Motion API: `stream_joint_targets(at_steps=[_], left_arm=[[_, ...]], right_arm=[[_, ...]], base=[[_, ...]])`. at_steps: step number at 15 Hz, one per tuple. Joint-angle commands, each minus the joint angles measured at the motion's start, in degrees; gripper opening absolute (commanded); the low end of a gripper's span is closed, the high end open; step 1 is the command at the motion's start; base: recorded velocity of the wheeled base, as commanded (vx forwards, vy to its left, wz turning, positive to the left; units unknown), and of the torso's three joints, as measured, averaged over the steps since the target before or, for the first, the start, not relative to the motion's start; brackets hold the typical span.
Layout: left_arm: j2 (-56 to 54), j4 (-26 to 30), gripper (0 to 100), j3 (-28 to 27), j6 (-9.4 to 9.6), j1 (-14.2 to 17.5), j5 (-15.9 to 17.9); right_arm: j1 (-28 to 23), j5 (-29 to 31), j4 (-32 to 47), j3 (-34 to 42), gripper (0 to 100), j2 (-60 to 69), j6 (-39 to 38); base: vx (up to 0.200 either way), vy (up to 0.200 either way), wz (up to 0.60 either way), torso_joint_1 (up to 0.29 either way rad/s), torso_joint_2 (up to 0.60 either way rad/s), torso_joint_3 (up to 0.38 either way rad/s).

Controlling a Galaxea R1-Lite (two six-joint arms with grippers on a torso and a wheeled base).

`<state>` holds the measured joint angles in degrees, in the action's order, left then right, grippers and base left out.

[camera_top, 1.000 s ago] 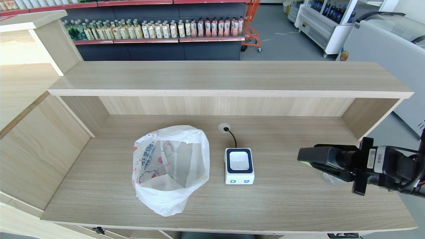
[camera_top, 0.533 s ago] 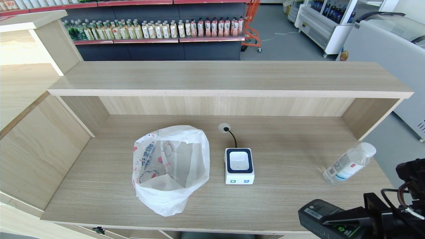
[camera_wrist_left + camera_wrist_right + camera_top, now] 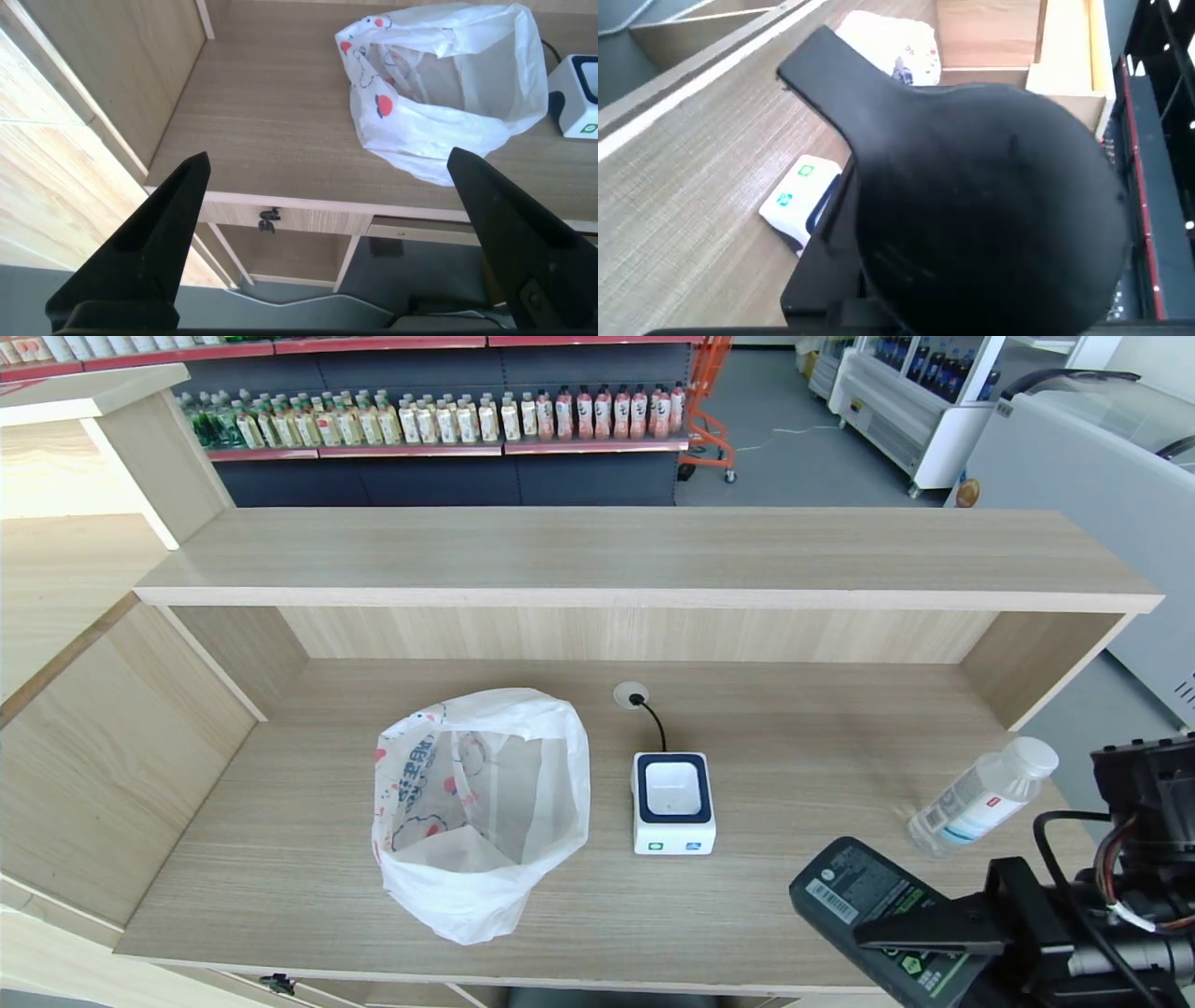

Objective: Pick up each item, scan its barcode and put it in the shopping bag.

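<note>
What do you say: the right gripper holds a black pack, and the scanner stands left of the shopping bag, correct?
No: the head view shows the scanner right of the shopping bag, not left. The right gripper does hold the black pack.

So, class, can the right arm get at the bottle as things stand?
Probably not yet: the right gripper is shut on a black pack. The bottle lies close, nothing between.
</note>
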<state>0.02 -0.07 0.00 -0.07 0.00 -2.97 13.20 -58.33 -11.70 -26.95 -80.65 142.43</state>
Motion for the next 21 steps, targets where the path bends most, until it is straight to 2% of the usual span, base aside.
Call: stream_joint_targets(at_steps=[1, 8, 14, 17, 21], left_arm=[[0.0, 0.0, 100, 0.0, -0.01, 0.0, 0.0], [0.0, 0.0, 100, 0.0, -0.01, 0.0, 0.0], [0.0, 0.1, 100, 0.0, -0.01, 0.0, 0.0], [0.0, 0.0, 100, 0.0, -0.01, 0.0, 0.0], [0.0, 0.1, 100, 0.0, -0.01, 0.0, 0.0]], right_arm=[[0.7, 0.1, -0.2, 1.2, 0, 0.3, 2.8], [7.0, 0.0, -0.8, 0.7, 0, 0.2, 8.1], [30.0, -0.3, -15.5, -6.2, 0, -5.0, 7.8], [31.0, -0.4, -17.2, -4.5, 0, -5.3, 8.5], [30.5, -1.3, -16.9, -2.8, 0, -0.3, 15.1]], base=[[0.000, 0.000, 0.00, 0.000, 0.00, 0.000], [0.000, 0.000, 0.00, 0.000, 0.00, 0.000], [0.000, 0.000, 0.00, 0.000, 0.00, 0.000], [0.000, 0.000, 0.00, 0.000, 0.00, 0.000], [0.000, 0.000, 0.00, 0.000, 0.00, 0.000]])
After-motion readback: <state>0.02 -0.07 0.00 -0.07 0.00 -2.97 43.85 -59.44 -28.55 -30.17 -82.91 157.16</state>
